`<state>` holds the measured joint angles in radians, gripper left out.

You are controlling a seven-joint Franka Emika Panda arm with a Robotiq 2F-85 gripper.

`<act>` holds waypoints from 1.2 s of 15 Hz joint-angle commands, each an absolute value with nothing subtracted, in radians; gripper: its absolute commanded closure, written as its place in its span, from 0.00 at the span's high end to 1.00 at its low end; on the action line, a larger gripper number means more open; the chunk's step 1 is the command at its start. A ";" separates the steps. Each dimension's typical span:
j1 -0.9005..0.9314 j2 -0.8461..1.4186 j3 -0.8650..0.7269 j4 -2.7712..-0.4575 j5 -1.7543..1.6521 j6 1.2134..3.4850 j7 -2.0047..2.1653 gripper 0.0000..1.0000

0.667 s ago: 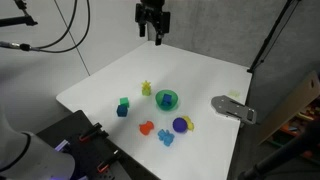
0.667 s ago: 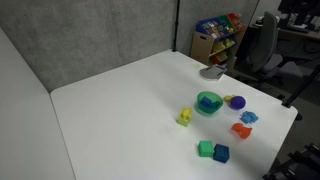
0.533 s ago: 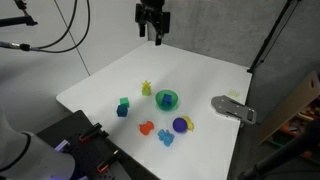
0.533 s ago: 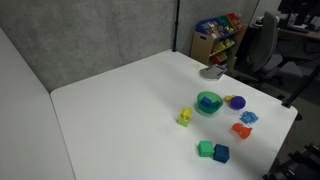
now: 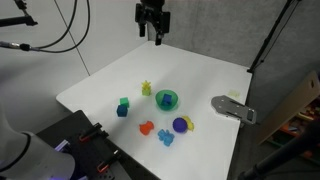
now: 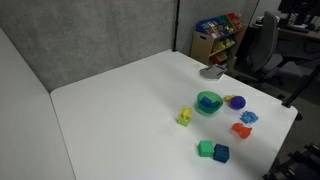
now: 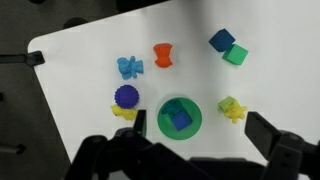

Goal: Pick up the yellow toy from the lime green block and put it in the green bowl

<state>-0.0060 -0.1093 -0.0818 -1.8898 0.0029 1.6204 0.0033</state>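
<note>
The yellow toy (image 7: 236, 110) sits on the lime green block (image 7: 225, 103), just right of the green bowl (image 7: 163, 124) in the wrist view. A blue block lies inside the bowl. Both exterior views show the toy (image 5: 146, 87) (image 6: 185, 117) beside the bowl (image 5: 159, 99) (image 6: 200, 101). My gripper (image 5: 152, 33) hangs high above the toys. In the wrist view the gripper (image 7: 198, 130) is open and empty, its dark fingers (image 7: 268, 132) wide apart.
On the white table (image 5: 200, 70) lie a purple ball (image 5: 180, 125) touching a yellow piece (image 5: 190, 124), a blue toy (image 5: 165, 136), a red piece (image 5: 146, 127), a teal-green cube (image 5: 124, 102) and a blue cube (image 5: 122, 111). A grey object (image 5: 232, 108) lies at the table's edge.
</note>
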 commanded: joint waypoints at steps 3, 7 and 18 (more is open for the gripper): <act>-0.019 -0.087 -0.064 -1.883 -0.004 1.647 0.017 1.00; -0.017 -0.053 -0.058 -1.893 0.001 1.730 0.021 1.00; -0.012 0.048 -0.039 -2.039 -0.007 2.052 0.029 1.00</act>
